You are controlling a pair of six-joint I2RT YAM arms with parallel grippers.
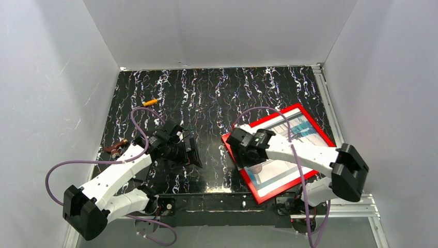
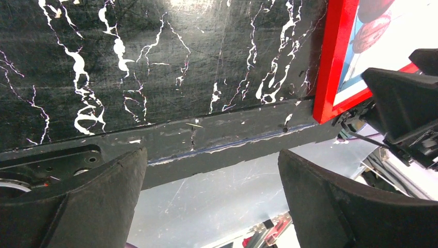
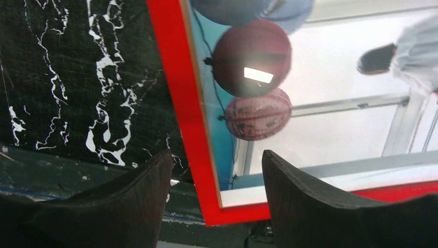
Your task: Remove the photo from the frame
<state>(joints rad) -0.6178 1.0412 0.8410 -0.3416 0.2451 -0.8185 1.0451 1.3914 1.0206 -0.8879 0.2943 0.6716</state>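
Though glossy, thin rectangular red frame point(image 3: 181, 77)

We're getting bright, even light from above, walls almost washed out, shadows soft. The photo point(image 3: 320, 103) catches a small white glare patch in our right wrist view, and the table point(image 2: 155, 62) shines along the left wrist view's top edge

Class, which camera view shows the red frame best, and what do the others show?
Top external: the frame shows almost whole, the right arm crossing it. Left wrist catches one corner; right wrist, a corner and part of the photo.
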